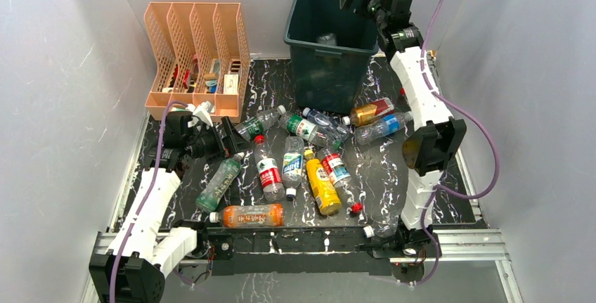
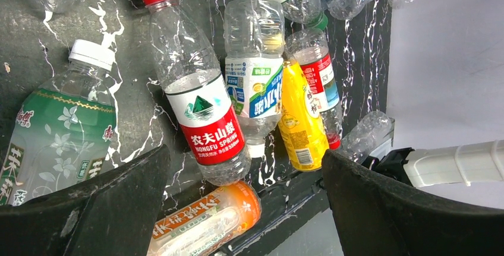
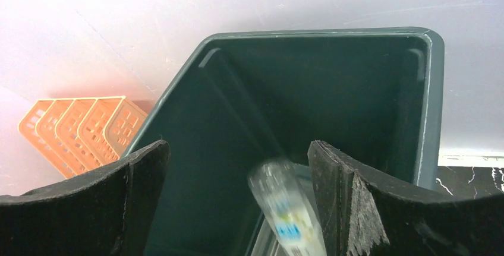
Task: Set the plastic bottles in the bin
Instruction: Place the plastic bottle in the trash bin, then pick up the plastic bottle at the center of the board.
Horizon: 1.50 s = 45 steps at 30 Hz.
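Right wrist view: black fingers of the right gripper fill the bottom corners, jaws spread wide, gripping nothing. Between them, nearer the right-hand pad, is one blurred bottle: clear, with a blue-marked label. Its long axis is steep, the upper end tipped left and the lower end cut off by the frame edge, and it sits inside the mouth of the bin. Cap end cannot be made out. The bin floor is too dark to read. Top view: the bin stands upright at the far edge of the table, with the right gripper raised over its right rim. The rest of the plastic bottles lie on their sides between the bin and the arm bases. Left gripper: jaws wide apart, empty, low over the pile. Ahead of it, a red-label bottle points its red cap away and left, base toward the jaws. A green-label bottle, white cap away, is cut off at the left edge. A yellow bottle lies lengthwise, its cap away. An orange bottle lies crosswise, partly behind the left finger. A peach file organizer stands at far left.
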Available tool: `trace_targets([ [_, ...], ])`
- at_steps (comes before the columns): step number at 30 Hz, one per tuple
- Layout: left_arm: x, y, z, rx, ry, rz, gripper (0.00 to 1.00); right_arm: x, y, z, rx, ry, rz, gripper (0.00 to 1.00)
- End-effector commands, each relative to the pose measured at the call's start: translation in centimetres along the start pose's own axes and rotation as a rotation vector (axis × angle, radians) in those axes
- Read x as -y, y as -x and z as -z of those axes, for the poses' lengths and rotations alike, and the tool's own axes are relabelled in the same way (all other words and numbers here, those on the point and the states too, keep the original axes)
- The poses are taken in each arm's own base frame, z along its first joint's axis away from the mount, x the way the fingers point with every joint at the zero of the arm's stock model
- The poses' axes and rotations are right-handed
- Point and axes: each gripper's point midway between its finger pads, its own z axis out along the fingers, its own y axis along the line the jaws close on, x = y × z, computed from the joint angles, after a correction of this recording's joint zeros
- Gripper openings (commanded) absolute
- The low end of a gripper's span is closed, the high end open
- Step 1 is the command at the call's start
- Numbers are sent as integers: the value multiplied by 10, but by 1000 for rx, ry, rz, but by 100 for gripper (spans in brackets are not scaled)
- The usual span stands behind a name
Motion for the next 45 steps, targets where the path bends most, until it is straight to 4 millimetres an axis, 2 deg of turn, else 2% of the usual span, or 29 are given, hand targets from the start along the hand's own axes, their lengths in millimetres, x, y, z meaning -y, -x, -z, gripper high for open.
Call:
trace_targets([
  [1, 15, 4, 11, 11, -33, -20, 98, -27, 69, 41, 125, 44, 47, 98],
  [2, 16, 4, 12, 17, -34, -23, 98, -28, 75, 51, 126, 34, 52, 98],
  [4, 19, 7, 15, 32, -35, -28, 98, -32, 89, 86, 128, 17, 52, 98],
  [5, 21, 9, 18, 34, -31, -41, 98, -28, 78, 122, 83, -8, 48, 98],
  [6, 21, 10, 19, 32, -29, -44, 98, -27, 75, 144, 73, -21, 46, 98],
  [7, 23, 11, 20, 33, -32, -50, 98, -17, 53, 163, 25, -48, 46, 98],
  [8, 24, 12, 20, 30, -34, -55, 98, -12, 47, 182, 13, -63, 57, 98],
  [9, 26, 12, 21, 28, -37, -59, 98, 0, 27, 199, -36, -101, 77, 98],
  [11, 26, 12, 21, 24, -38, -59, 98, 7, 11, 212, -83, -122, 93, 98],
  [15, 22, 9, 18, 20, -34, -47, 98, 20, -34, 232, -202, -130, 94, 98],
  [20, 20, 5, 17, 21, -37, -38, 98, 45, -112, 254, -378, -157, 67, 98],
  [24, 16, 4, 12, 9, -30, -29, 98, 55, -168, 269, -509, -145, 23, 98],
  [28, 12, 3, 7, -1, -30, -13, 98, 60, -211, 279, -618, -132, -23, 98],
  [32, 9, 1, 3, -3, -29, -7, 98, 71, -248, 285, -720, -155, -32, 96],
  [37, 2, -2, -2, -7, -20, 3, 98, 78, -280, 288, -824, -177, -2, 94],
  [44, -6, -7, -10, -16, -9, 26, 98, 63, -318, 288, -921, -159, 89, 94],
  [45, -9, -9, -13, -19, -9, 39, 98, 58, -332, 290, -960, -148, 103, 93],
])
